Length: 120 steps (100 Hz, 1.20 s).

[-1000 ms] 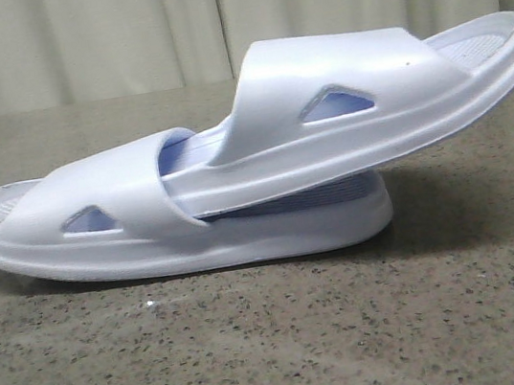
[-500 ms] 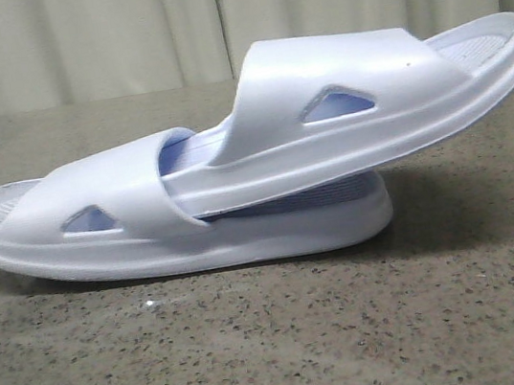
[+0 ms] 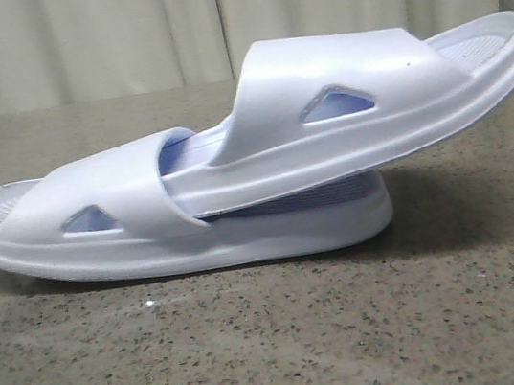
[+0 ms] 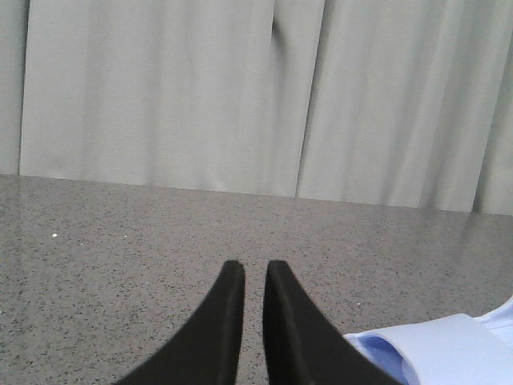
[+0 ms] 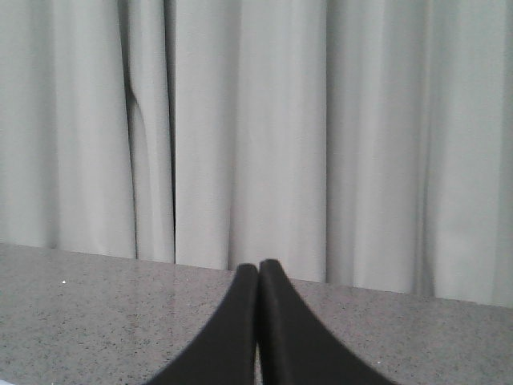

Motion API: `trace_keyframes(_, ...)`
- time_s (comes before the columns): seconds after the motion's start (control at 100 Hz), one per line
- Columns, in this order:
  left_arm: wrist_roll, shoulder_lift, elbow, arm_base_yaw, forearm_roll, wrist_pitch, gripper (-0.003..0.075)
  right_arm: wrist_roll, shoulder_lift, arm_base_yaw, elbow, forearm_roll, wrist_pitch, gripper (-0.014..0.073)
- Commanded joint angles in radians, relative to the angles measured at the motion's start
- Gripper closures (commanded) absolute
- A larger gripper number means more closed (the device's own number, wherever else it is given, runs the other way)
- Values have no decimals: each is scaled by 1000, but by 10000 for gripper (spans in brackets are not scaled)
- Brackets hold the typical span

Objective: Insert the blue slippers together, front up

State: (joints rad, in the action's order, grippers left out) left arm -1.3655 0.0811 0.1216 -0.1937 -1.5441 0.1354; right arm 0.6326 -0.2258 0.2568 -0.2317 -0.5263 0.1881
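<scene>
slippers of the blue pair lay nested on the speckled grey table (image 3: 289,343): the lower slipper (image 3: 98,226) sat flat with its toe to the left, and the upper slipper (image 3: 350,101) had its heel tucked under the lower one's strap, toe tilted up to the right. the left gripper (image 4: 255,277) had its fingers nearly together with a thin gap, holding nothing. the right gripper (image 5: 258,271) had its fingers pressed together, empty, facing a pale curtain (image 5: 280,120).

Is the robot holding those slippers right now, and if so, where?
No. The left gripper and right gripper hold nothing; the blue slippers rest nested on the table.
</scene>
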Motion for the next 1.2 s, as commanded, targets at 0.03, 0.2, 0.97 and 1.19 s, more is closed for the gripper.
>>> trace_keyframes(0.03, 0, 8, 27, -2, -20, -1, 704, 11, -8, -7, -27, 5, 67, 701)
trace_keyframes(0.2, 0, 8, 27, -2, -20, -1, 704, 11, -8, -7, -27, 5, 67, 701)
trace_keyframes(0.97, 1058, -10, 24, 0, 1300, -5, 704, 11, -8, -7, -27, 5, 67, 701)
trace_keyframes(1.19, 1233, -59, -25, 0, 1459, -41, 704, 11, -8, -7, -27, 5, 67, 701)
